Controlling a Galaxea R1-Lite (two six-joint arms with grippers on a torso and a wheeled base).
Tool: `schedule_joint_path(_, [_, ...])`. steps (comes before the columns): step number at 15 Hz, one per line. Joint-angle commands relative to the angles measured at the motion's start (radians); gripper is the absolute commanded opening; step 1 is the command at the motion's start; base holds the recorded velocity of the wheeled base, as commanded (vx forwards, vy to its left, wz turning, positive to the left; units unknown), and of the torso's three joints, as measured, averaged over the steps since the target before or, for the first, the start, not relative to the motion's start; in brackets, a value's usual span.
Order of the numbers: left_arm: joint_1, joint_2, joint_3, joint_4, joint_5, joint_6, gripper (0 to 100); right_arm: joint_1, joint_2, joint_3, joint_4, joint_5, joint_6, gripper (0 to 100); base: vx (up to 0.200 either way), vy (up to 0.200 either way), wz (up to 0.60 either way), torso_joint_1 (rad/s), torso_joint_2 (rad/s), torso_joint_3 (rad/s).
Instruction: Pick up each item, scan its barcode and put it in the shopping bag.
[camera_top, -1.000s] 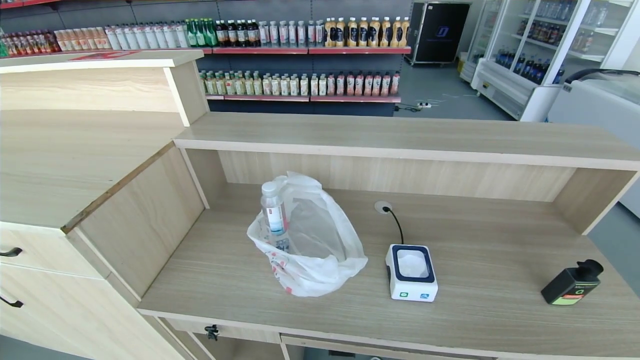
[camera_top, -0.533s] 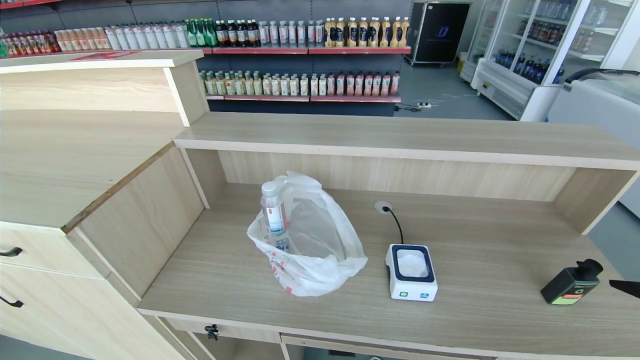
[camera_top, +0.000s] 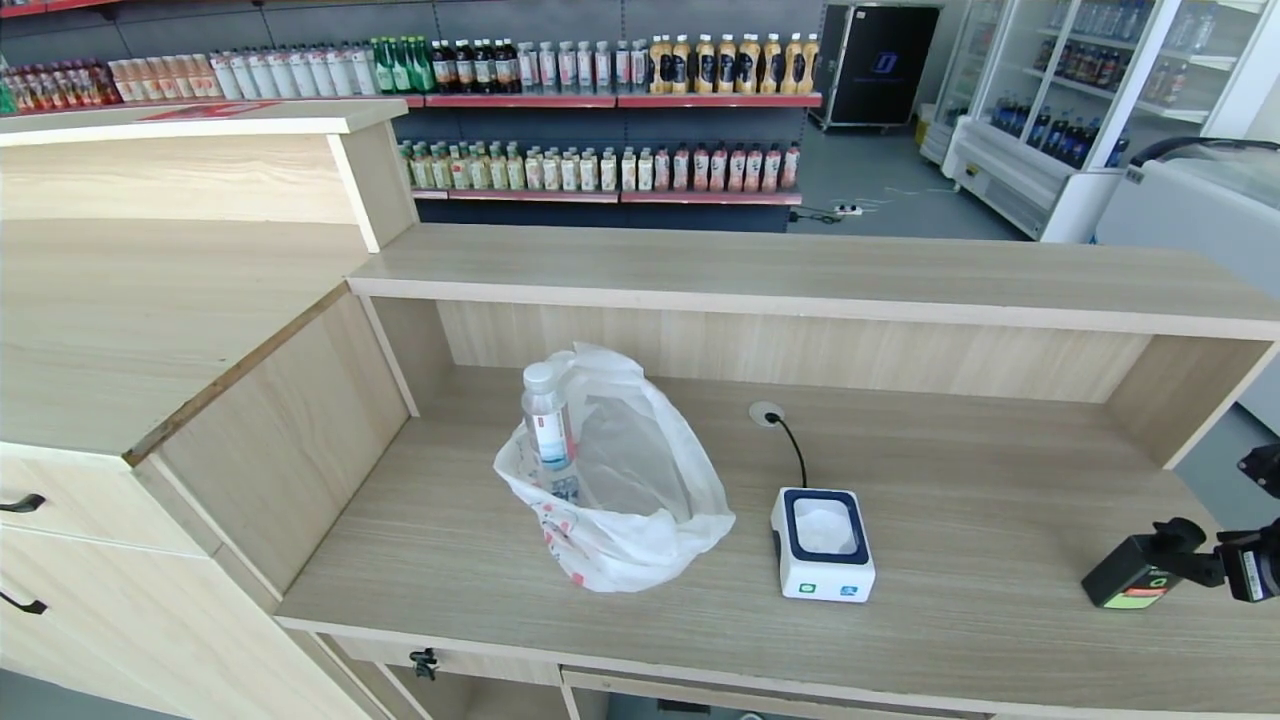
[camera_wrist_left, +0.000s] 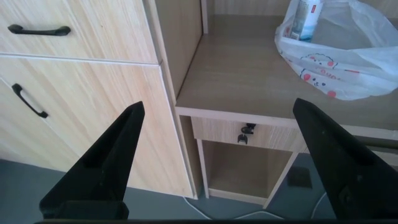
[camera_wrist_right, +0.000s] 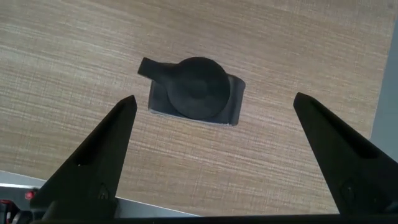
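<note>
wooden shop counter (camera_top: 960, 470) holds black bottle (camera_top: 1135, 575) beneath right end effector (camera_wrist_right: 214, 98), spread wide, empty.

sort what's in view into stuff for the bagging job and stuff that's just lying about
For the job:
- shopping bag
- water bottle, already standing in the bag
- scanner
- black bottle at the right end of the counter
- right gripper, open above the black bottle

Just about:
- drink shelves
- glass-door fridges
- drawer key
</note>
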Motion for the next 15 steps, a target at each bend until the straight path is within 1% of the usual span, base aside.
schedule_joint_path(1, [0.000,0.000,0.000,0.000,0.000,0.000,100,0.026,0.024,0.001,-0.003,-0.001,-0.001,100,0.000,0.000,0.00,0.000,0.00,0.000])
schedule_joint_path(8, [0.000,0.000,0.000,0.000,0.000,0.000,100,0.069,0.063,0.009,-0.003,-0.001,-0.038,100,0.000,0.000,0.00,0.000,0.00,0.000])
schedule_joint_path(15, [0.000,0.000,0.000,0.000,0.000,0.000,100,0.086,0.089,0.012,-0.003,-0.002,-0.045,100,0.000,0.000,0.00,0.000,0.00,0.000])
